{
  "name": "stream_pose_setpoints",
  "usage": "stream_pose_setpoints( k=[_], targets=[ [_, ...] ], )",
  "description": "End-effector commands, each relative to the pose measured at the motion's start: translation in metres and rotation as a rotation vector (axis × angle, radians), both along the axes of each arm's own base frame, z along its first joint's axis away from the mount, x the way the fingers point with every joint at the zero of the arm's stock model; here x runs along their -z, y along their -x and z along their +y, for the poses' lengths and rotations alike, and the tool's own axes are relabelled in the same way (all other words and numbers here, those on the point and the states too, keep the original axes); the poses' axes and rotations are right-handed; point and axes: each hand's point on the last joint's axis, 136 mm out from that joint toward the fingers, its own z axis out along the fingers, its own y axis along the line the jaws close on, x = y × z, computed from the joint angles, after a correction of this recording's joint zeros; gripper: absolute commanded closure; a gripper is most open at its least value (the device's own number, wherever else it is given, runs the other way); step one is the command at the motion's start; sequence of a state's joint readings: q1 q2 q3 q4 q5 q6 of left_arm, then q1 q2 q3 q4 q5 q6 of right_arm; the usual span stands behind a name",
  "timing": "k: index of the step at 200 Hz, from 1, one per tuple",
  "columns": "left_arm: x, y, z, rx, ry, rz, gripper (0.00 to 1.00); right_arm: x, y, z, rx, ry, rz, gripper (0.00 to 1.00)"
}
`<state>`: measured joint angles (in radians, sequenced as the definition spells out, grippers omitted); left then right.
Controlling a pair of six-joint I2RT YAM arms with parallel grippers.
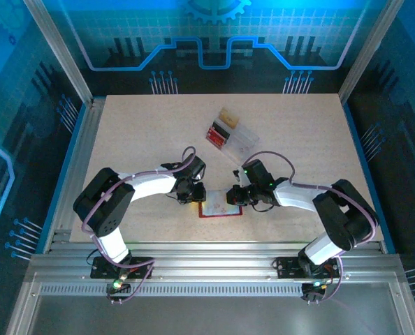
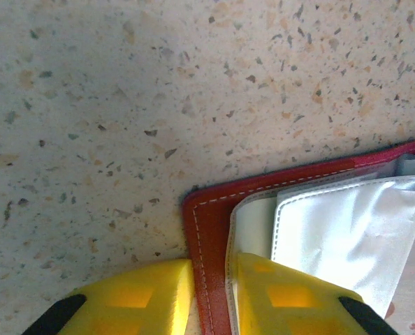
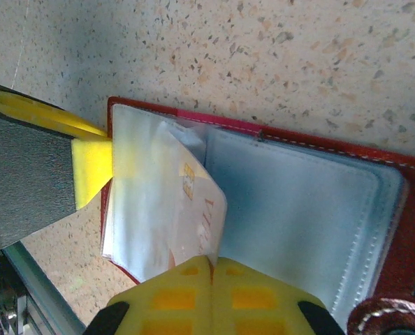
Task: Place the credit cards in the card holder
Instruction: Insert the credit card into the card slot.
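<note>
Over the card holder (image 2: 206, 237), right hand (image 3: 212, 262) pinches one of its clear sleeves; left hand (image 2: 214, 261) clamps its edge.

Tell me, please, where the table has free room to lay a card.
Free: the table far left, between the left rail and the clear box; also far right, between that box and the right rail. Crowded: near middle, where the left gripper and right gripper meet over the card holder.
</note>
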<state>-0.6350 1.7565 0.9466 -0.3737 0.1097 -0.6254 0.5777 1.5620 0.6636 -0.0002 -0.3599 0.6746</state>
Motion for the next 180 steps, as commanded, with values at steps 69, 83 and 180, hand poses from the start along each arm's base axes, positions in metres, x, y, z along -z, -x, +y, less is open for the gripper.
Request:
stream_pose_setpoints(
  k=[69,83,180],
  targets=[
    [0.058,0.044,-0.002,0.077,-0.021,0.172,0.76,0.009,0.001,0.027,-0.070,0.002,0.032,1.00],
    [0.057,0.045,-0.003,0.078,-0.017,0.172,0.76,0.008,0.000,0.031,-0.070,-0.003,0.030,1.00],
    [0.057,0.045,-0.004,0.078,-0.013,0.174,0.76,0.007,-0.003,0.049,-0.033,-0.014,-0.023,0.81]
  ],
)
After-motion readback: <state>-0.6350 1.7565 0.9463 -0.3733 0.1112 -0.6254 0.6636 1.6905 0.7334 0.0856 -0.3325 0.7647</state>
